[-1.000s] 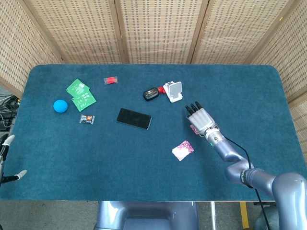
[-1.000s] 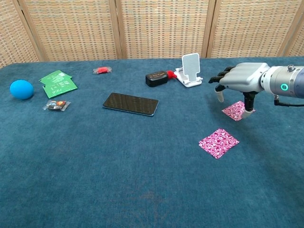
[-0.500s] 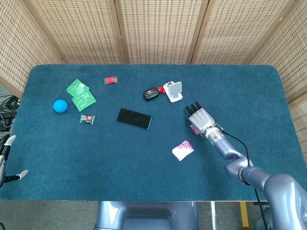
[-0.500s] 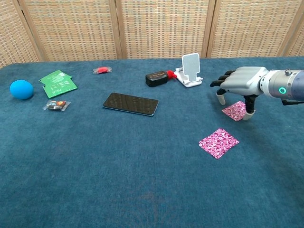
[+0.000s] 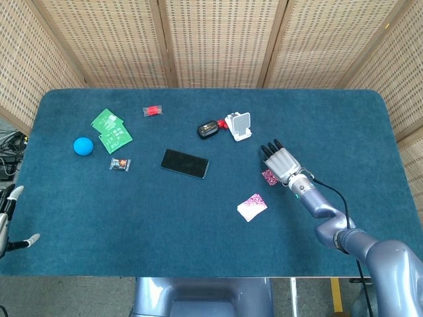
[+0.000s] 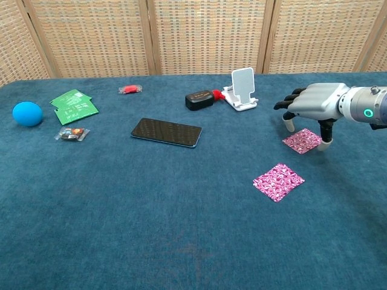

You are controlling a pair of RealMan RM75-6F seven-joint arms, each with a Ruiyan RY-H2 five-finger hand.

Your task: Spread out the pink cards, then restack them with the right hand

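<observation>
Pink patterned cards lie apart on the blue felt desk (image 5: pixel 198 224) in the head view: one square card (image 5: pixel 252 207) sits toward the front edge, right of centre, tilted like a diamond, and a second pink card (image 5: pixel 268 177) peeks out just beside the right hand (image 5: pixel 283 163), mostly hidden under it. The left hand (image 5: pixel 8 221) shows only at the desk's front left corner; its fingers are spread wide open.

From the chest view, both cards show a busy magenta-and-white print and lie flat. The nearer card (image 6: pixel 278 181) is clear of the far card (image 6: pixel 302 140). The right hand (image 6: pixel 315 104) hovers over the far card, fingers (image 6: pixel 290 124) spread and pointing down, holding nothing.
</observation>
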